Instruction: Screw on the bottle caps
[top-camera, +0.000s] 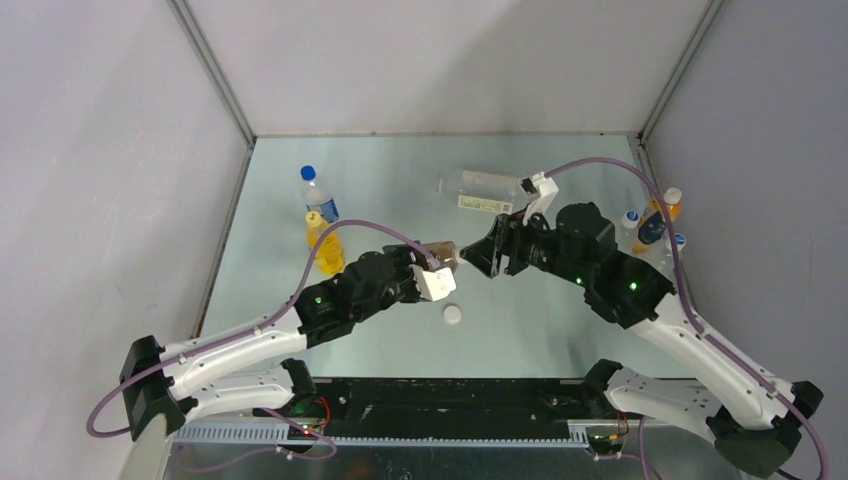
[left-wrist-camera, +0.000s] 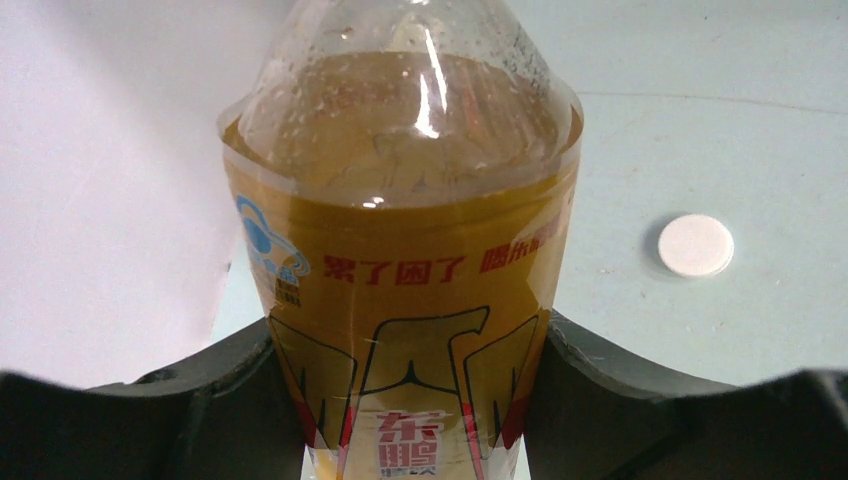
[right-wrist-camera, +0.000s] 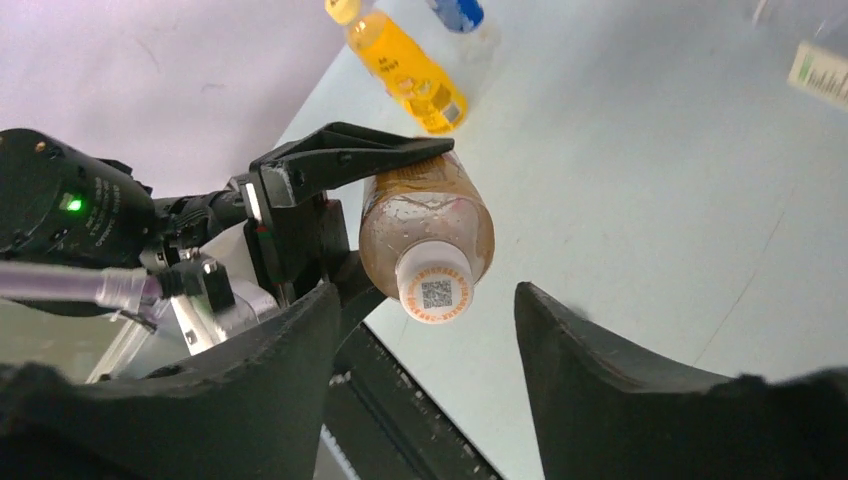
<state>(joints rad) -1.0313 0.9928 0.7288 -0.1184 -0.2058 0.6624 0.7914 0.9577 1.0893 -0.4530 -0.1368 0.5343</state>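
Bottle of brown drink (left-wrist-camera: 400, 250) hanging tilted above the desk (top-camera: 380, 160), left gripper (top-camera: 441, 264) jaws clamping its labelled body, white cap (right-wrist-camera: 435, 285) sitting on its neck, right gripper (right-wrist-camera: 428, 300) jaws standing wide on both sides of this cap without touching it, second white cap (left-wrist-camera: 695, 245) lying flat on the desk near the bottle, clear bottle (top-camera: 485, 187) lying on its side farther beyond it.

So the left gripper (top-camera: 432, 270) holds the drink bottle (top-camera: 441, 252) tipped sideways mid-table, capped end facing the right gripper (top-camera: 490, 255) just to its right. A loose bottle cap (top-camera: 452, 315) lies on the table (top-camera: 400, 170) right in front. The clear bottle (top-camera: 480, 185) lies behind them, with the water bottle (top-camera: 318, 195) and juice bottle (top-camera: 325, 245) back left.
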